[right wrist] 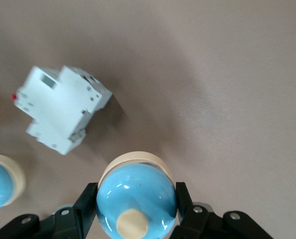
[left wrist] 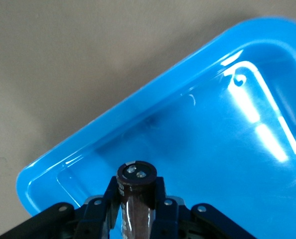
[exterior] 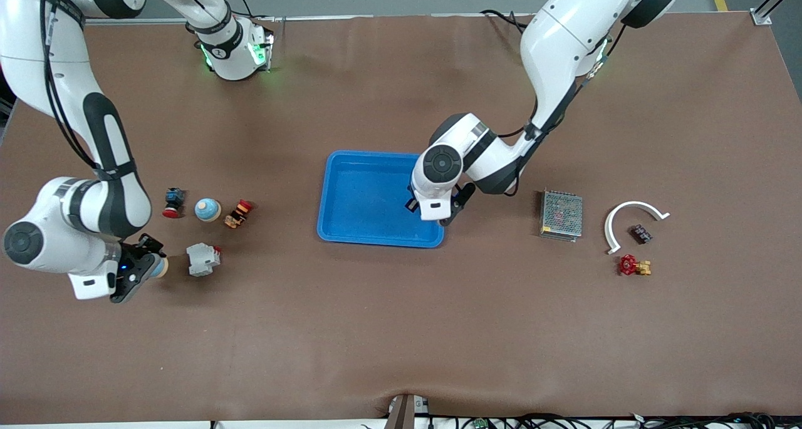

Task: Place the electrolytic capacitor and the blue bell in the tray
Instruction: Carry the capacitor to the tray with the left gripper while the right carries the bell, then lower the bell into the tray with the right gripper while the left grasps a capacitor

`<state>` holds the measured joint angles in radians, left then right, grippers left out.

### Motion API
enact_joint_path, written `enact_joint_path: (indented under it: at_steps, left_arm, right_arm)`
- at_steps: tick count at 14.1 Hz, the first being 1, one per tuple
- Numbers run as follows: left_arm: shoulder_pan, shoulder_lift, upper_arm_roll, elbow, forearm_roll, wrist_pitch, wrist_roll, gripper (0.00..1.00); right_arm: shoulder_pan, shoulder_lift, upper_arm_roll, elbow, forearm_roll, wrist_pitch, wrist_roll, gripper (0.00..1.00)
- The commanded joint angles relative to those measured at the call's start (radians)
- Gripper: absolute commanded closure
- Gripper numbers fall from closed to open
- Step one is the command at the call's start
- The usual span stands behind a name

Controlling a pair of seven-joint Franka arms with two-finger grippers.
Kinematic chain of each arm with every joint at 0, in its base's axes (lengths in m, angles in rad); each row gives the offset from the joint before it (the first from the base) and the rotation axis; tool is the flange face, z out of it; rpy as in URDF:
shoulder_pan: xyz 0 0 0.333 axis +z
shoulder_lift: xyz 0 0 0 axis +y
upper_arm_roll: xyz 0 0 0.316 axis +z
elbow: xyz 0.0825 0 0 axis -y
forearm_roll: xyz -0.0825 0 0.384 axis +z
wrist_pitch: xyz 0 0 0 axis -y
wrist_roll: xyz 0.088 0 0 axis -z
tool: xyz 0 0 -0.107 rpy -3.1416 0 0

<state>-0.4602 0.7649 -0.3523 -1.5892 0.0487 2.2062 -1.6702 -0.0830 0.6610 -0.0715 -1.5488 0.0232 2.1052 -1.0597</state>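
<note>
A brown table (exterior: 401,329) holds a bright blue tray (exterior: 363,197) at its middle. The left gripper (exterior: 438,213) hangs over the tray's end toward the left arm, its fingers (left wrist: 100,211) pinching a dark cylindrical capacitor (left wrist: 136,196) with two metal terminals on its end; the capacitor is above the tray floor, near a corner. Toward the right arm's end of the table, the right gripper (exterior: 141,269) pinches a blue bell (right wrist: 136,199) with a cream rim and cream knob, held over bare table just beside a pale grey switch block (exterior: 203,259). A second blue bell (exterior: 207,210) sits on the table farther from the front camera, between a red-capped button (exterior: 173,202) and a small orange and red part (exterior: 239,213). Toward the left arm's end lie a metal mesh box (exterior: 561,214), a white curved strip (exterior: 630,219), a small dark part (exterior: 640,233) and a red valve (exterior: 633,265).
</note>
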Motion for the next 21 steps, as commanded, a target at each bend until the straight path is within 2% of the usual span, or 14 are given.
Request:
enact_joint_path:
  at_steps: [1,2,4,8,12,15,17,21]
  left_arm:
    - [-0.011,0.014,0.012,0.028,0.011,-0.002,-0.014,1.0]
    - [-0.009,0.014,0.012,0.028,0.011,-0.002,-0.014,0.84]
    - [-0.009,0.008,0.015,0.028,0.014,-0.003,-0.011,0.0]
    - [0.006,-0.027,0.015,0.035,0.046,-0.025,0.001,0.0]
    - [0.058,-0.116,0.015,0.035,0.103,-0.098,0.01,0.0]
    - [0.126,-0.188,0.013,0.032,0.109,-0.175,0.11,0.0]
    - [0.181,-0.229,0.013,0.025,0.111,-0.262,0.203,0.0]
    - [0.339,-0.283,0.012,0.017,0.112,-0.336,0.446,0.0]
  right_arm:
    - [0.041,-0.067,0.015,0.033,0.007,-0.131,0.172,0.64]
    - [0.067,-0.092,0.015,0.035,0.007,-0.178,0.255,0.64]
    - [0.118,-0.135,0.022,0.033,0.02,-0.256,0.421,0.64]
    - [0.251,-0.213,0.027,0.026,0.073,-0.338,0.781,0.64]
    - [0.379,-0.242,0.027,0.01,0.104,-0.338,1.076,0.64]
    - [0.483,-0.241,0.025,0.001,0.106,-0.314,1.268,0.64]
    - [0.555,-0.241,0.025,-0.045,0.107,-0.242,1.397,0.64]
    - [0.676,-0.235,0.025,-0.155,0.107,-0.065,1.575,0.64]
